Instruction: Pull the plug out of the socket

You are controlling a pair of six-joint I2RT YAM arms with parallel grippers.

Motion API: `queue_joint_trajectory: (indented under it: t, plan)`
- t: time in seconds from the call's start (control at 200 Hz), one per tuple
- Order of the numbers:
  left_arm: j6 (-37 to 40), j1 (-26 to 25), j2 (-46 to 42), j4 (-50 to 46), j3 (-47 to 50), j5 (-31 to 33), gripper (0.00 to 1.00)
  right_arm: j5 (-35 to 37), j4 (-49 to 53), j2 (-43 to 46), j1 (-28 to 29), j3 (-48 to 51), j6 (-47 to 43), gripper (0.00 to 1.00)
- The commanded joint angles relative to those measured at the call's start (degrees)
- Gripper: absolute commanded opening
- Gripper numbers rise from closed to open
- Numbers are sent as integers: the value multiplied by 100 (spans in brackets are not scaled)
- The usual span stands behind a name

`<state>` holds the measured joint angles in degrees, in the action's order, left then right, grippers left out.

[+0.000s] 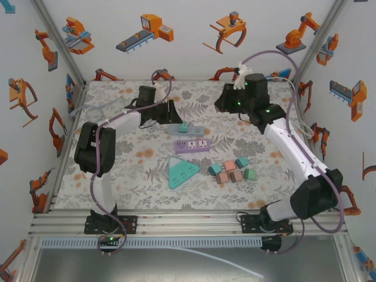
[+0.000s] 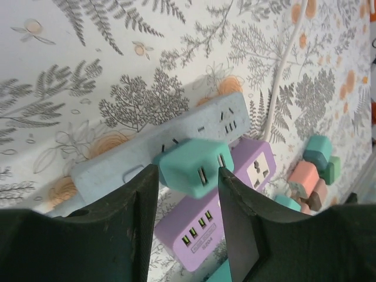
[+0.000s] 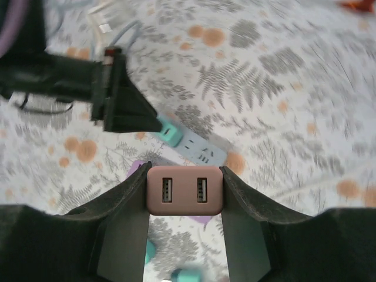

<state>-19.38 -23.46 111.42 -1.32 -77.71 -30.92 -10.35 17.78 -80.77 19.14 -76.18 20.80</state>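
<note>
A teal plug lies tilted on the pale blue socket strip, its two prongs showing, out of the holes. My left gripper is open a little, and the plug sits just beyond its fingertips. From above, the plug is near the strip's middle, right of the left gripper. My right gripper is shut on a pink two-port plug and hovers above the table at the back right. Below it are the strip and teal plug.
A purple socket strip lies just in front of the blue one, with a white cable running off. Nearer the front are a teal triangular strip and a cluster of pink, teal and brown plugs.
</note>
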Motion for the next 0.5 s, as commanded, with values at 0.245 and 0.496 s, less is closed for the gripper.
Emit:
queue_joint_trajectory:
  t: [0.245,0.496]
  plan:
    - [1269,-297,-1853,1517,1229,-1440,51,604,1212,1014,-1767,1509,2584,0]
    - [3440,-1017,-2647,368,1547,-2000,58,667,1746,1037,-2540,2499,3127,0]
